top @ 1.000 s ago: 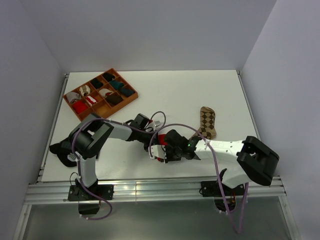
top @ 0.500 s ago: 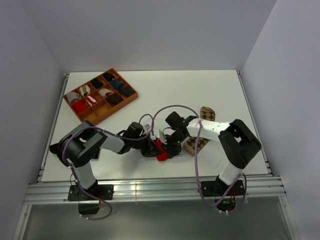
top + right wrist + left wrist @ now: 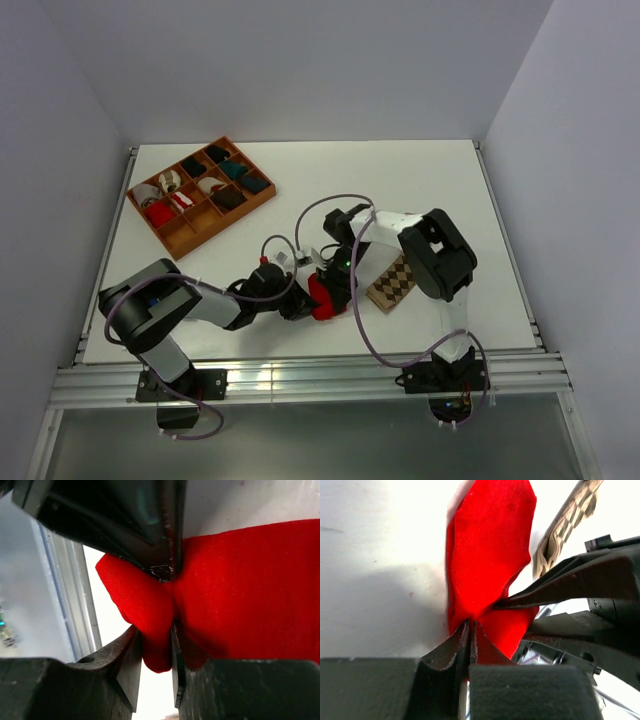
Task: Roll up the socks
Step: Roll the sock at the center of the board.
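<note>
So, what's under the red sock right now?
White table shows around the red sock; the argyle sock lies beside it, not beneath. The left gripper and right gripper both pinch its fabric. Directly below is covered by sock and grippers.

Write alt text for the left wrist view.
The left gripper, jaws shut, pinches a bright red fabric sock on a white table. The right gripper grips the same sock from the right. A tan-and-brown argyle sock lies beyond, at top right.
</note>
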